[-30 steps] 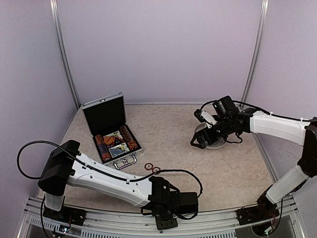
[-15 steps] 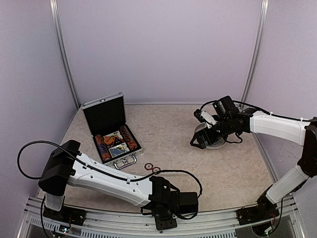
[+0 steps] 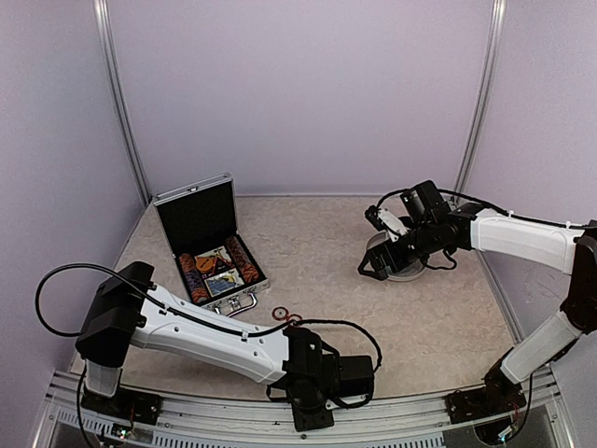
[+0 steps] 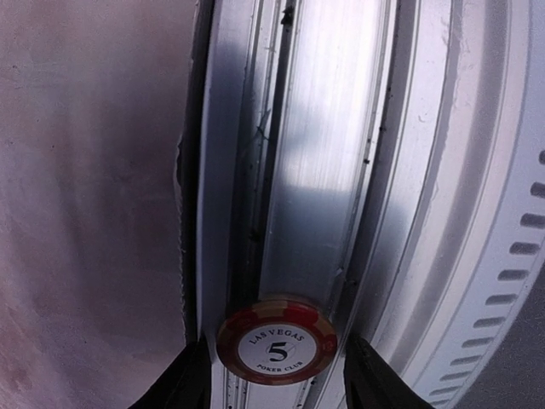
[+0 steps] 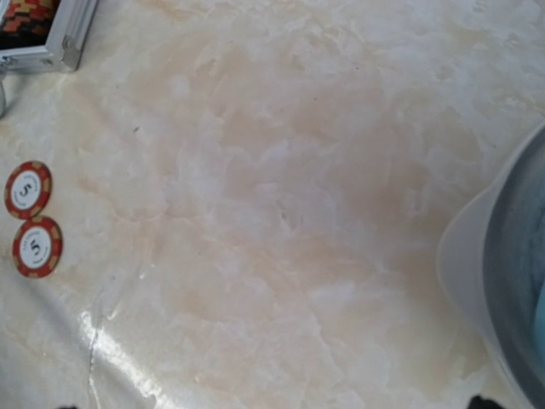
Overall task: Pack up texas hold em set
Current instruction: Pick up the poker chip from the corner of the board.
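- Poker chip point(image 4: 277, 345), a red-and-white five, lies face up on the aluminium rail point(image 4: 324, 170) at the near edge of the desk point(image 3: 392, 336), between the fingers of the left pincer point(image 4: 274, 383).
- Those fingers stand apart, one on each side of the chip. A sliver of rail shows at either rim, so I judge it not yet clamped.
- Over the last second the left arm has kept its height over the rail and its pincer has drawn in, so the grab on this stray looks close.
- Right pincer point(image 3: 371, 268) hangs spread wide and empty beside the saucer point(image 3: 409, 273), unmoved.
- Loose chips number three: this one, plus a second chip point(image 5: 28, 189) and a third chip point(image 5: 37, 246) side by side on the desk, just before the case.
- Briefcase point(image 3: 198, 217): one, open at back left with its lid upright. It holds two chip rows point(image 3: 244, 260) with card boxes point(image 3: 216, 269) between them.
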Controlling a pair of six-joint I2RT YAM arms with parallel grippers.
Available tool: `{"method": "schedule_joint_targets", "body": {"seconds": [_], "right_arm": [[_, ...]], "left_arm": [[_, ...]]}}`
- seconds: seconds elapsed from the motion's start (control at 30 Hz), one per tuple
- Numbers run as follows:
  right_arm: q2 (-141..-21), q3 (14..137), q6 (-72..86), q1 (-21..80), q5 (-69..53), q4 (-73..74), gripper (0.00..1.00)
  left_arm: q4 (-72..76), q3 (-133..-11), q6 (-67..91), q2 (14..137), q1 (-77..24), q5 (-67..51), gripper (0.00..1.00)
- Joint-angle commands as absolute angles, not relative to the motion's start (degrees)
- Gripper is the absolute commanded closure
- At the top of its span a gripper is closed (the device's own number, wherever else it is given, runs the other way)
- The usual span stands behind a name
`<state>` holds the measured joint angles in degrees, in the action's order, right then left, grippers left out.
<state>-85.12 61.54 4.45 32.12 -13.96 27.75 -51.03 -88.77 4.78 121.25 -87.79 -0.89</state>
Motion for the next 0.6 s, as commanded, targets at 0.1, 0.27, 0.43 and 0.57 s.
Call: {"method": "schedule_joint_targets", "body": {"seconds": [0.1, 0.27, 0.43, 0.57], "right_arm": [[-85.1, 61.6, 4.8, 32.3, -14.5, 27.7, 0.01], [-85.1, 61.5, 4.8, 32.2, -14.5, 27.6, 0.01], [-85.3, 61.5, 4.8, 32.2, -14.8, 27.6, 0.01], [-85.3, 61.5, 4.7, 32.3, -14.8, 27.6, 0.01]], "left_arm": [[-50.7, -89.2, 4.3, 124.1, -87.8, -2.9, 0.49], [-51.0, -89.4, 5.2, 124.5, -88.0, -1.7, 0.52], [-51.4, -89.9, 5.7, 124.7, -88.2, -1.1, 0.55], [-51.5, -90.0, 6.0, 124.5, -88.2, -0.6, 0.59]]}}
